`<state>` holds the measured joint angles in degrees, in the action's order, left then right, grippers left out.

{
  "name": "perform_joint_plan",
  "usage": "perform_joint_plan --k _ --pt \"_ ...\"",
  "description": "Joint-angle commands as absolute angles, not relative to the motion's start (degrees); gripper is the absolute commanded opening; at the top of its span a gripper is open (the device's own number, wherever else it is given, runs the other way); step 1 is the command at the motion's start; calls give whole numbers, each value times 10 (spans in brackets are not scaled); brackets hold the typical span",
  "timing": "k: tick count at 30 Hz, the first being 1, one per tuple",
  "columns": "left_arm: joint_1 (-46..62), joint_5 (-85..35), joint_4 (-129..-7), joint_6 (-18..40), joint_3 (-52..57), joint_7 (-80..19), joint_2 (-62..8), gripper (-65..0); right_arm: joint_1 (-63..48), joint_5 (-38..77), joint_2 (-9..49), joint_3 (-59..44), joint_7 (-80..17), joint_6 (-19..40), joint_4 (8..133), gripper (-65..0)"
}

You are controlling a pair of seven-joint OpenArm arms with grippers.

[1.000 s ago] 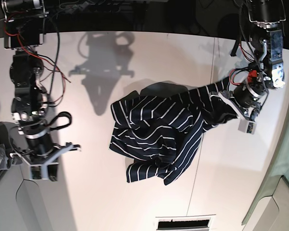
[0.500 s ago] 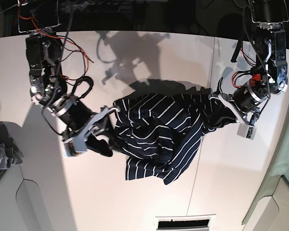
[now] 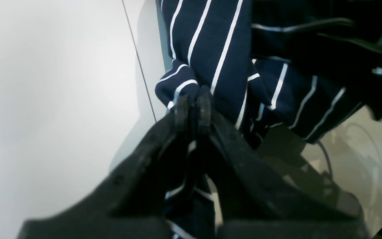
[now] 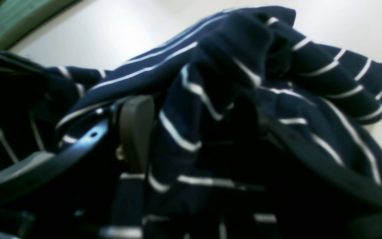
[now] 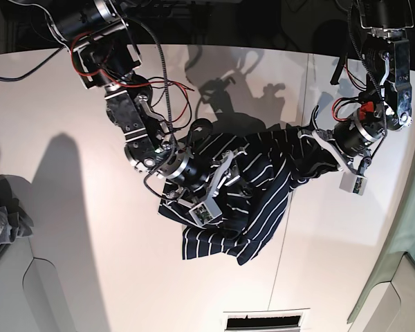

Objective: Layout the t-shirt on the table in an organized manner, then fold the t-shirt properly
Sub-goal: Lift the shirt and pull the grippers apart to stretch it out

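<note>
T-shirt (image 5: 263,180) sits pinched in left claw (image 3: 192,109); right claw (image 4: 191,132) gapes around its folds.

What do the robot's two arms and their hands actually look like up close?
Both arms are black metal, chunky cylindrical segments with loose black cables; the right arm also trails thin red wires. Each ends in a hand, right hand and left hand, with pale grey blocky parts and black fingers.

Your right wrist view is filled with the crumpled t-shirt (image 4: 230,99), bunched between the spread fingers (image 4: 136,129) of the right gripper (image 4: 197,132). White table (image 4: 118,30) shows along the top of the frame, with a green edge (image 4: 15,23) at upper left.
</note>
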<state>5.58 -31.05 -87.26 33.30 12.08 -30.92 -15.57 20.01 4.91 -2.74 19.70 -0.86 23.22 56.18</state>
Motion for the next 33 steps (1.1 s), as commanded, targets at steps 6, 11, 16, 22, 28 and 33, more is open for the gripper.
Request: perform_joint_plan --k 6,11,16,22,28,33 --pt "50 -322 -883 339 123 -298 -162 -650 214 3 -42 197 60 227 544 -650" --pt "50 -320 -883 334 125 -299 -162 -650 214 -49 -33 189 78 227 558 -650" --pt "43 -327 -884 319 154 -298 -172 -650 208 -56 -6 139 72 233 651 -650" --pt "19 -416 -909 329 251 -336 -234 -650 185 7 68 42 14 288 816 -650" --pt "19 -547 -956 395 280 -432 -286 -650 126 134 142 -48 -57 289 902 -650" --pt "67 -549 -963 400 273 -436 -272 -650 53 207 152 -97 -150 289 897 -480"
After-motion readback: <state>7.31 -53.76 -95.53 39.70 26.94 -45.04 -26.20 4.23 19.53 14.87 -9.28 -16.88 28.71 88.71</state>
